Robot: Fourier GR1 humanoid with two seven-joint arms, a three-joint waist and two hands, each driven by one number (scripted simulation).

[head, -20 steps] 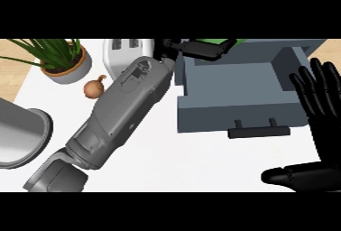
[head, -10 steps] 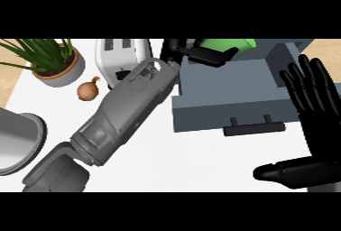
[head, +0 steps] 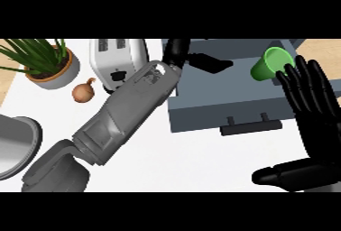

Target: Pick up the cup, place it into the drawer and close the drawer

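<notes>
The green cup (head: 273, 63) stands tilted inside the open grey drawer (head: 220, 106), near its far right corner, mouth turned up and toward me. My left forearm crosses the counter from the lower left, and my left hand (head: 200, 58) hangs over the drawer's far left part with relaxed fingers, well apart from the cup. The drawer's dark handle (head: 253, 126) faces me. At the right edge my right hand (head: 310, 117) rests open with fingers up, its fingertips just beside the cup.
A white toaster (head: 120, 56) stands left of the drawer. A potted plant (head: 43, 63) and a brown onion (head: 83, 91) sit at the far left. A grey round vessel (head: 13, 144) shows at the left edge.
The cup was in my left hand over the drawer. It now stands apart from the hand, further right in the drawer. The left hand has opened.
</notes>
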